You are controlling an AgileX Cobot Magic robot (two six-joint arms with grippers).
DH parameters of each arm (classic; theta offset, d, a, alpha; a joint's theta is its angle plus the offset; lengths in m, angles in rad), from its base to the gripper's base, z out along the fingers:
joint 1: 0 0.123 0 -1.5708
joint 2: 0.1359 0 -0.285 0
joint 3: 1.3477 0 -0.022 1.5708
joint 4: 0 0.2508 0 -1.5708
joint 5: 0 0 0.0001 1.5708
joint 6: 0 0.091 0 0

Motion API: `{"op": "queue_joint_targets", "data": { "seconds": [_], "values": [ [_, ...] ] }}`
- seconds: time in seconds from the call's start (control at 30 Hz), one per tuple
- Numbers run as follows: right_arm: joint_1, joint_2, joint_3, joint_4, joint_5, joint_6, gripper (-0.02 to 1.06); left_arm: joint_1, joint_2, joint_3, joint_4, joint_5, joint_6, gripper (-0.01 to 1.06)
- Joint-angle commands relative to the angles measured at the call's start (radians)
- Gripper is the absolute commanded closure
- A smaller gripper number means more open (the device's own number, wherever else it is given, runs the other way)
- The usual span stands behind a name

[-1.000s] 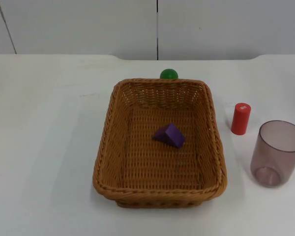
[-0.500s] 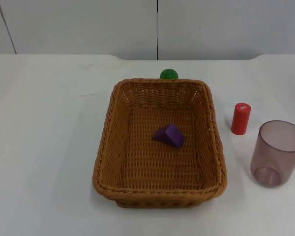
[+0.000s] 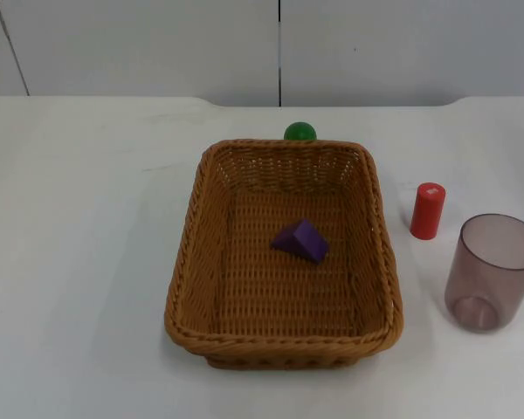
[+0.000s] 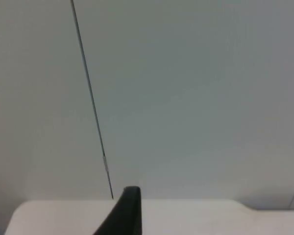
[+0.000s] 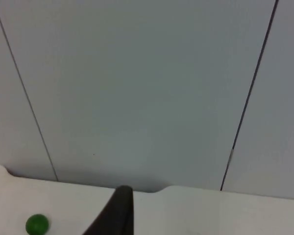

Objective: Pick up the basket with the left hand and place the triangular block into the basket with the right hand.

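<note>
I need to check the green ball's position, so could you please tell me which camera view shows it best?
The right wrist view shows the green ball whole on the white table. In the top view the wicker basket's far rim hides its lower part. The left wrist view faces the partition wall.

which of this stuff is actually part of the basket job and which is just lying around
Part of the job:
basket, standing on the table
purple triangular block, lying inside the basket

Just lying about:
green ball, behind the basket
red cylinder, right of the basket
tinted cup, near the red cylinder
</note>
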Motion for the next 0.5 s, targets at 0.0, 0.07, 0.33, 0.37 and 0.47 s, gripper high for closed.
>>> {"op": "queue_joint_targets", "data": {
  "seconds": [0.0,0.07,0.33,0.37,0.47],
  "values": [
    [-0.004,-0.02,0.004,-0.002,-0.019,0.003,0.0,0.002,-0.011,-0.007,-0.019,0.024,0.006,0.0],
    [-0.004,-0.053,0.038,-0.012,-0.062,0.003,0.0,0.002,-0.046,0.001,-0.019,0.024,0.006,0.0],
    [-0.004,-0.331,0.253,-0.059,-0.089,-0.001,0.0,0.0,-0.27,0.047,0.057,0.064,0.006,0.0],
    [-0.004,-0.382,0.298,-0.059,-0.103,-0.001,0.0,0.0,-0.312,0.047,0.074,0.086,0.006,0.0],
    [-0.004,-0.559,0.393,-0.059,-0.138,-0.001,0.0,0.0,-0.438,0.047,0.086,0.121,0.006,0.0]
  ]
}}
